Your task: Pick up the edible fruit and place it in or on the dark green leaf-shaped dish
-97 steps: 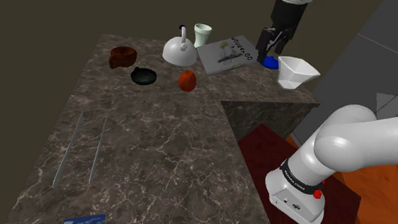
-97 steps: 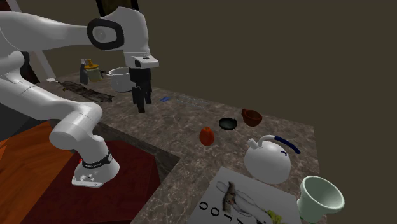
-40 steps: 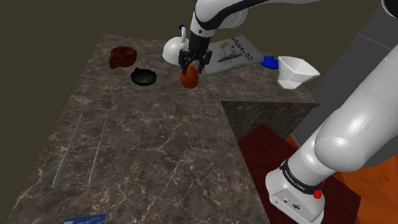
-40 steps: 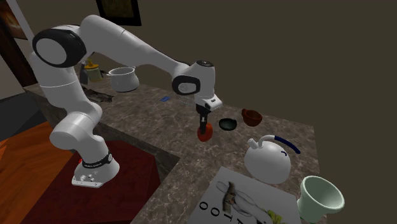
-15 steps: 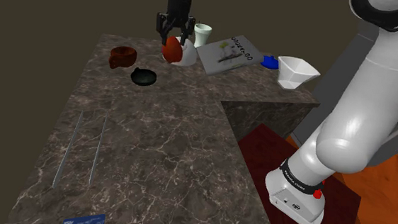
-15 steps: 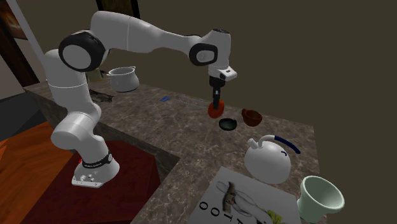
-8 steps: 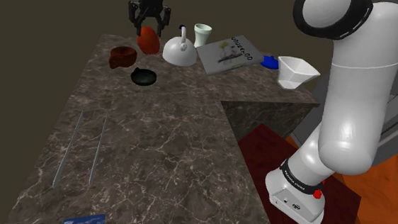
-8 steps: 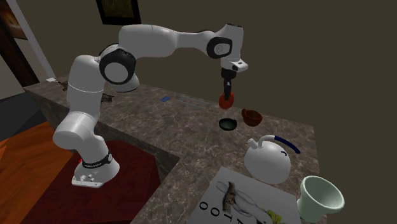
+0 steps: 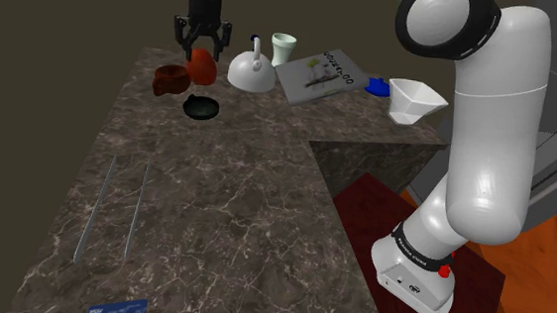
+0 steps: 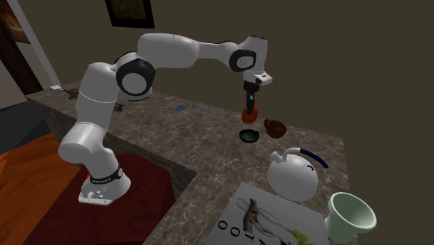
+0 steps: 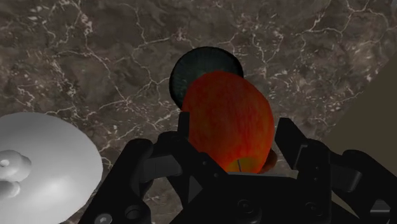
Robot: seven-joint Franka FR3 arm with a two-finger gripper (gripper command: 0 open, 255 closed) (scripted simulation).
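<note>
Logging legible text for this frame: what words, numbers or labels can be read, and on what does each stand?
"unisex" followed by "OO", roughly as it reads: on the cover of the magazine.
Too small to read: white lettering on the blue card at the counter's near edge.
Too small to read: lettering on the black band around the arm's base.

counter [image 9: 214,206]: veined marble | apple [image 11: 226,121]: smooth skin | kettle [image 9: 250,74]: glossy, perhaps ceramic

fruit [image 11: 226,118]: red-orange — faintly streaked
dish [image 11: 200,67]: dark green
worktop [image 9: 224,207]: dark brown — pale veining
pincer [image 9: 202,49]: black
kettle [image 9: 250,72]: white
</note>
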